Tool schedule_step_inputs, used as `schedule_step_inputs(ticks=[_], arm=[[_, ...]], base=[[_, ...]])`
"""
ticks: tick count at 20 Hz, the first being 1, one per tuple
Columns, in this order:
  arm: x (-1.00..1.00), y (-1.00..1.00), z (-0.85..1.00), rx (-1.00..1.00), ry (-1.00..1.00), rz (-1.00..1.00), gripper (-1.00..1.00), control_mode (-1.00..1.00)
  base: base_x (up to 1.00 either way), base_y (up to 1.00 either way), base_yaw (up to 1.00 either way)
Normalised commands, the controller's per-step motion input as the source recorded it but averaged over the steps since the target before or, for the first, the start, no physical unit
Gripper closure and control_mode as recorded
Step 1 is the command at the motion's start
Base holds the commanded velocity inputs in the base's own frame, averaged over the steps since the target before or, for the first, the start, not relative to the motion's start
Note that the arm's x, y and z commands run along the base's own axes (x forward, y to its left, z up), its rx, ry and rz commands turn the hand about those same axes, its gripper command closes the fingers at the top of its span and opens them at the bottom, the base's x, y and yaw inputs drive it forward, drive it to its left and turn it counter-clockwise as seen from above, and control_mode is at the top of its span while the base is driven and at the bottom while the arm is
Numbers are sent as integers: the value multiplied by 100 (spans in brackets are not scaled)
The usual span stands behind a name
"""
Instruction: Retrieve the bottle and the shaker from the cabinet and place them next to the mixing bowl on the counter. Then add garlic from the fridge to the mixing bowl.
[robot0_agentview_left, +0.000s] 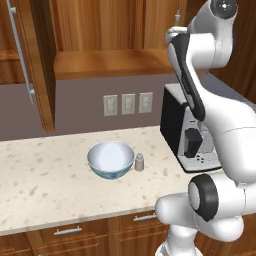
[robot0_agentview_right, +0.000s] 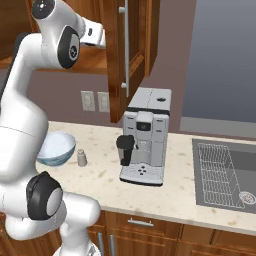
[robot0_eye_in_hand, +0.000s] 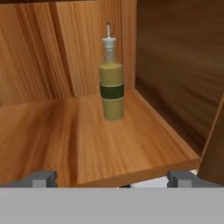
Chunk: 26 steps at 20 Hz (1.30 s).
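**End effector at the cabinet mouth, bottle ahead on the shelf**

The end effector (robot0_eye_in_hand: 112, 178) has its two dark fingertips (robot0_eye_in_hand: 43, 178) spread wide, one at each lower corner of the hand view, with nothing between them — open and empty. It sits just outside the front edge of the cabinet (robot0_eye_in_hand: 175, 65) shelf, looking in. Ahead, well apart from the tips, the bottle (robot0_eye_in_hand: 111, 83) stands upright near the back right corner of the shelf, olive-green with a darker band round its middle and a pale pour spout on top.

In the left base view the white arm reaches up to the open cabinet (robot0_agentview_left: 115, 60), and the bottle's spout (robot0_agentview_left: 177, 17) just shows above the wrist. The cabinet door (robot0_agentview_left: 30, 65) hangs open at the left with its long silver bar handle (robot0_agentview_left: 20, 55).

Below, on the beige speckled worktop (robot0_agentview_left: 45, 180), the mixing bowl (robot0_agentview_left: 111, 160) sits upright, white inside and blue-patterned outside. The shaker (robot0_agentview_left: 139, 162) stands just beside it on its right, close to touching. Further right is a coffee machine (robot0_agentview_right: 145, 135), and beyond that a sink (robot0_agentview_right: 225, 175) set into the worktop. Three wall outlets (robot0_agentview_left: 128, 104) line the backsplash above the bowl.
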Motion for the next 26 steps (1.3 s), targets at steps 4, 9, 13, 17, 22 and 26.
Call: schedule_step_inputs(ticks=[4, 9, 13, 17, 22, 26], arm=[[43, -37, -19, 0, 5, 0, -100, -100], [53, 0, -22, 0, 10, 0, -100, -100], [56, 0, -2, 0, 1, 0, -100, -100], [65, -1, 0, 0, 0, 1, -100, -100], [51, 0, -2, 0, -1, 1, -100, -100], [39, -3, 0, 1, 0, 2, -100, -100]], base=[[0, 0, 0], [0, 0, 0], [0, 0, 0], [0, 0, 0], [0, 0, 0], [0, 0, 0]])
